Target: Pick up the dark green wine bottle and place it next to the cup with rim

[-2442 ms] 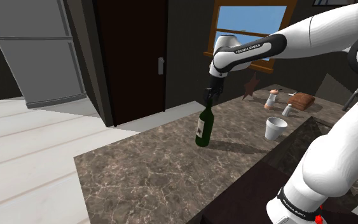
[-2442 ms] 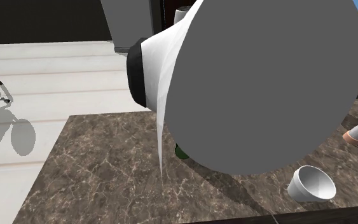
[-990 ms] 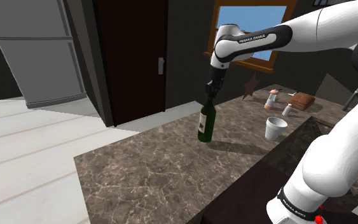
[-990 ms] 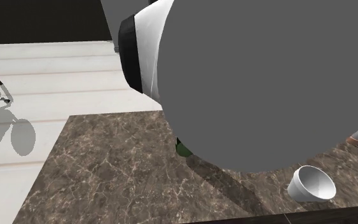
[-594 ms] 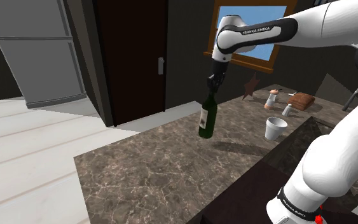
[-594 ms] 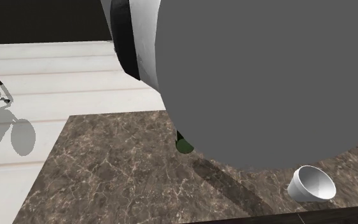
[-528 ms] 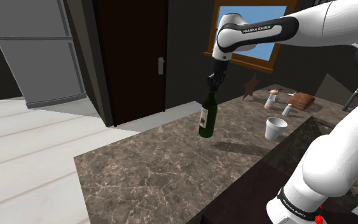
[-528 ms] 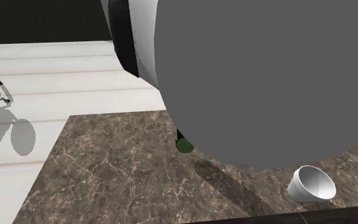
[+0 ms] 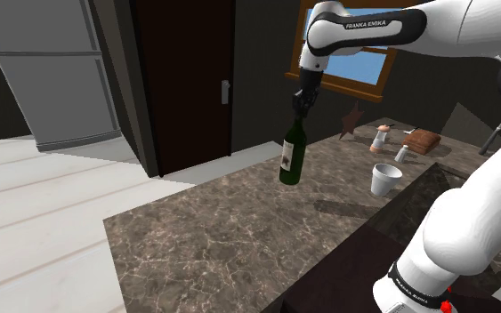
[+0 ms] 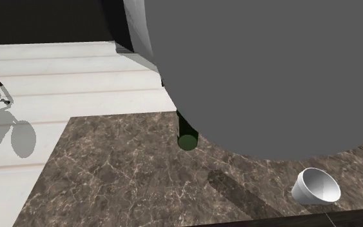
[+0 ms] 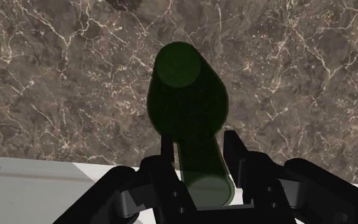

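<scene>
Bottle: dark green bottle (image 9: 293,160) with a white label, neck up, slightly tilted, hanging above the counter (image 9: 204,240) with its base clear of the surface.
Gripper: black gripper (image 11: 201,145), both fingers pinching the bottle's neck.
Cup: white cup (image 9: 383,180), upright on the counter, apart from the bottle toward the shoulder view's right.
Counter: brown, pale-veined.

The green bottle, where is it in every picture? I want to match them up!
Shoulder view: the green bottle hangs mid-picture from the hand, above the marble counter.
Second exterior view: the bottle peeks out under the big grey arm, near the middle.
Wrist view: the bottle is clasped by the hand, base toward the counter.
Shared landmark: the marble counter.
</scene>
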{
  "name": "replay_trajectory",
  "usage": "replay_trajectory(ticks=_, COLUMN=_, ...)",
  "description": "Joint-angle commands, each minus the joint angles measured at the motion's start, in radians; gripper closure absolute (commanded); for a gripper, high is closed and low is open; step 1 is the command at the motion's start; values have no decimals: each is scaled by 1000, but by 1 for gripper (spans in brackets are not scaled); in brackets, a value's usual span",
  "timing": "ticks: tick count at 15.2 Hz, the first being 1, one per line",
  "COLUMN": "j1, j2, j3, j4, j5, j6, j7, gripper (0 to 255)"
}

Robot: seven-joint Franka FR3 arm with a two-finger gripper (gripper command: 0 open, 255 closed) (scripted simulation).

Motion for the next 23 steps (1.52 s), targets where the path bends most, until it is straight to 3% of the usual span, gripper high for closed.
replay_trajectory(ticks=1, j1=0, j2=6, j3=0, j4=33, j5=1, j6=-27, j7=0, gripper=255)
replay_trajectory(ticks=15, j1=1, j2=51, j3=-1, j4=273, j5=9, j6=-222, j7=-5, gripper=255)
replay_trajectory(ticks=23, j1=-82, j2=65, j3=-117, j4=293, j5=7, j6=-228, j7=-204, gripper=255)
